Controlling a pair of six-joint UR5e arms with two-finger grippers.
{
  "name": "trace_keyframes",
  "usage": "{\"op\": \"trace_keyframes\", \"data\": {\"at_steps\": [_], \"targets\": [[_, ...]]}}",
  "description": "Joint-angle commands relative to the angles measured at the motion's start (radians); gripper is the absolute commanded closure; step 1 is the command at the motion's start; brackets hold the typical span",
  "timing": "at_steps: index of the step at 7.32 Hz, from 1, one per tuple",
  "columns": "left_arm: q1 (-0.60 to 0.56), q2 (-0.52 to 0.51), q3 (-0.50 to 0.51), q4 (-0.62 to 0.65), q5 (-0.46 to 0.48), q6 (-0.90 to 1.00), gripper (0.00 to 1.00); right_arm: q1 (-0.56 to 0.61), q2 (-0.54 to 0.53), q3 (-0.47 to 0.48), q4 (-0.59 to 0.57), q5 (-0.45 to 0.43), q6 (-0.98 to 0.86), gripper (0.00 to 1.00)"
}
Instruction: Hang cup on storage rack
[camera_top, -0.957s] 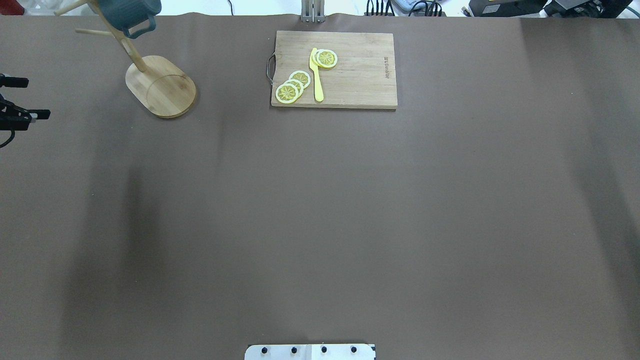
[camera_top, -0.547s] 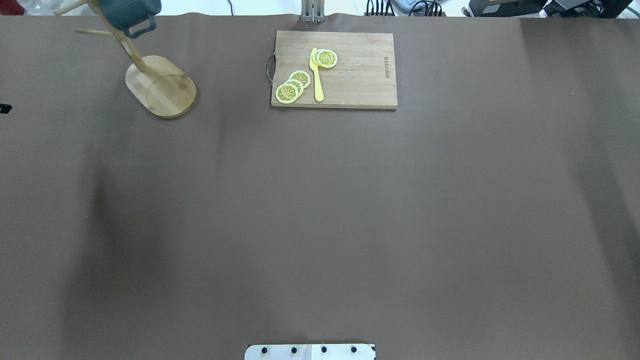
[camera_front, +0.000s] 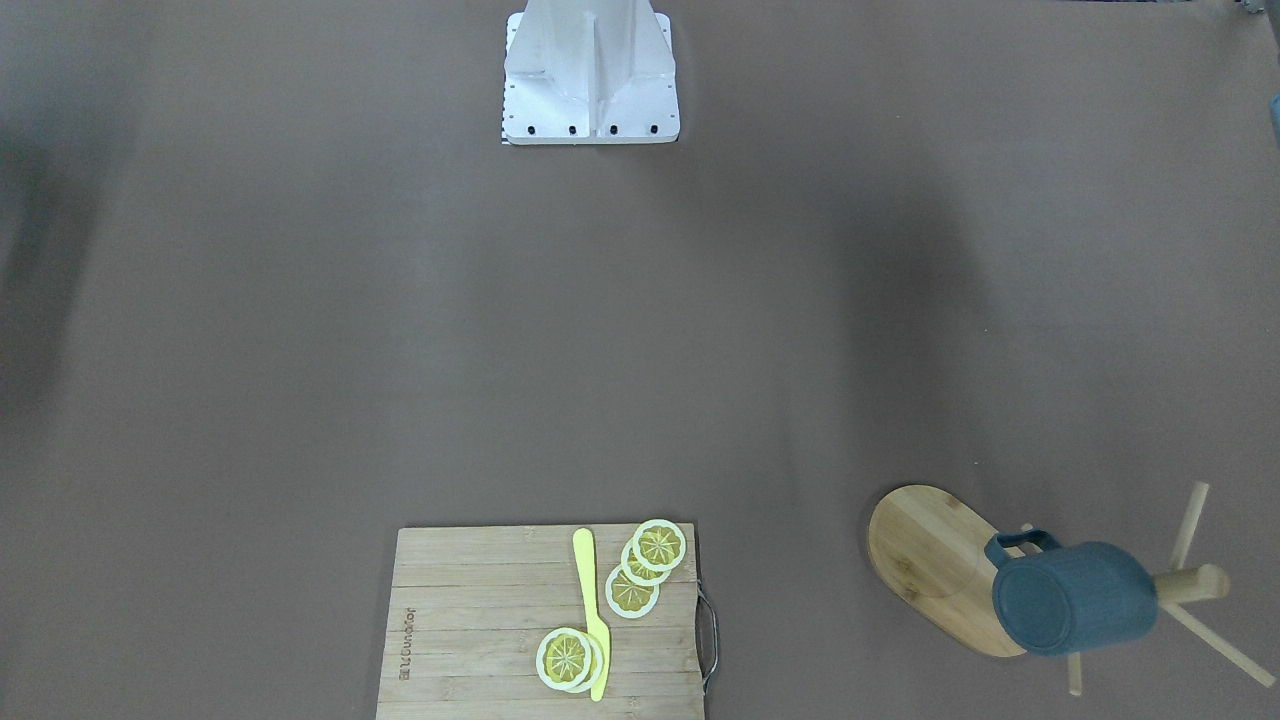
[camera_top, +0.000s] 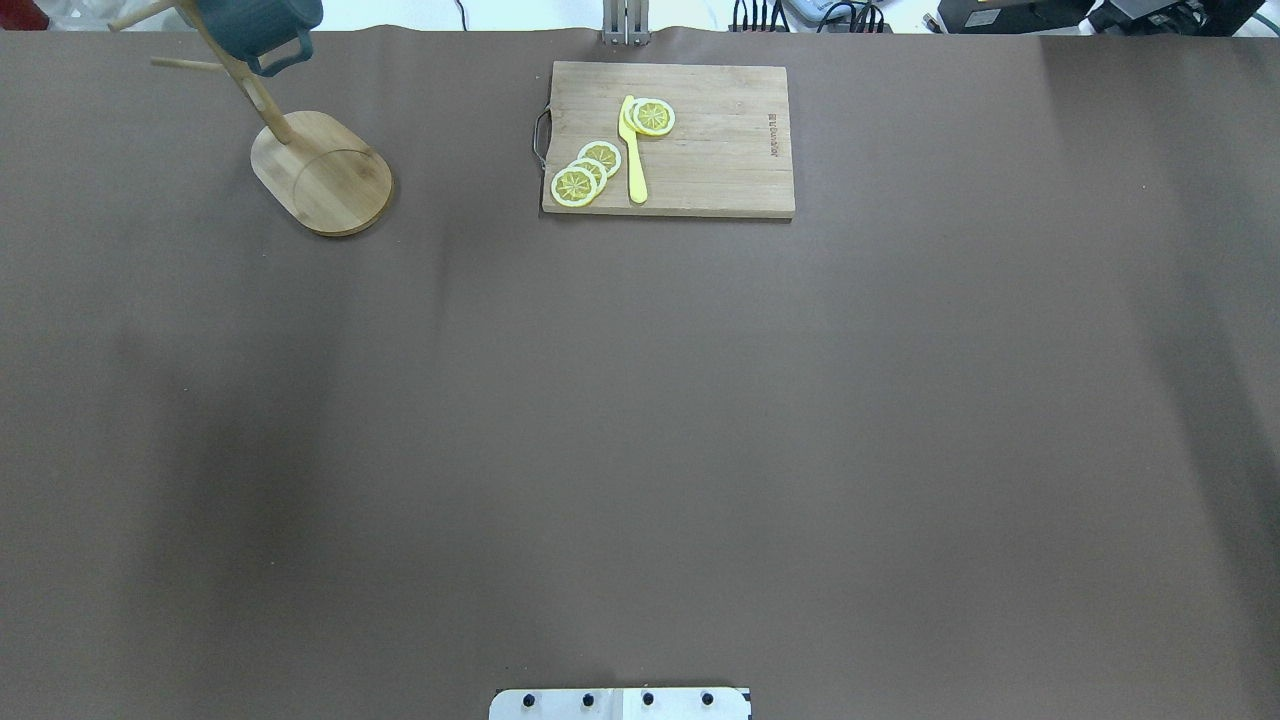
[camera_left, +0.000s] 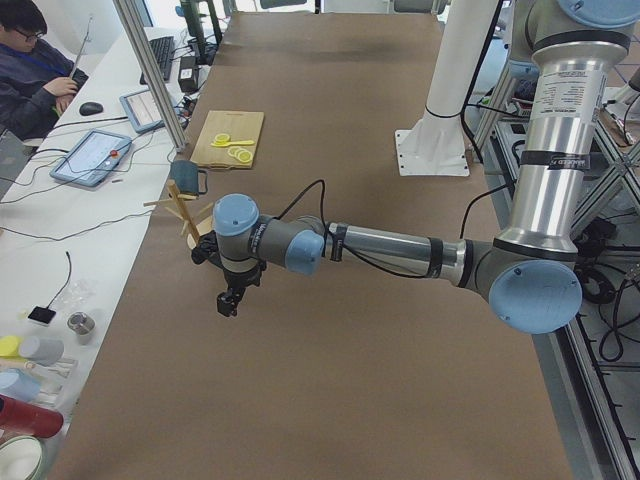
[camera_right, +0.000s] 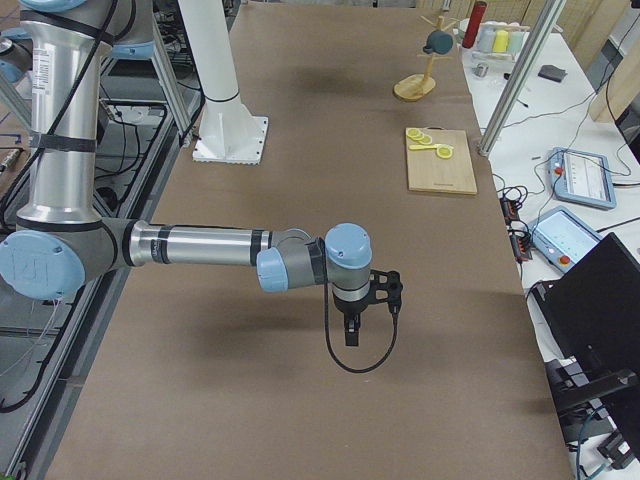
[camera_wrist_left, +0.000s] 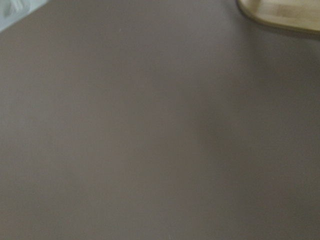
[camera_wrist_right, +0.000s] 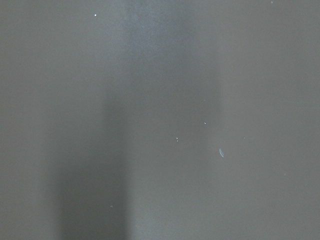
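Cup: slate-blue cup (camera_front: 1075, 598) hangs on the storage rack (camera_front: 925, 550), clear of the surface (camera_front: 400, 350). Its body lies on its side and its bottom faces the front camera.
Cup handle: sits at a thin peg close to the post; the exact seating is too small to confirm.
Storage rack: stands upright on its oval base at the far end of the surface on the robot's left, well apart from the cutting board (camera_front: 480, 620).
Left pincer (camera_left: 230, 300): points down over the surface, near the rack and not touching it or the cup. The fingers are parted. Its wrist camera shows a blurred edge of the rack base.
Right pincer (camera_right: 350, 335): points down over bare surface, well apart from the cup. The fingers are parted.
Cutting board: carries lemon slices (camera_front: 648, 560) and a yellow knife (camera_front: 592, 610) lying between them.
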Motion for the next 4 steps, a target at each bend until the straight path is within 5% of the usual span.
{"op": "trace_keyframes", "data": {"at_steps": [1,4], "targets": [[-0.099,0.090,-0.047,0.129,-0.012,0.008,0.00,0.000,-0.017,-0.008,0.032,-0.001,0.002,0.00],[-0.101,0.162,-0.035,0.096,-0.007,-0.007,0.00,0.000,-0.035,-0.011,0.032,-0.001,0.000,0.00]]}}
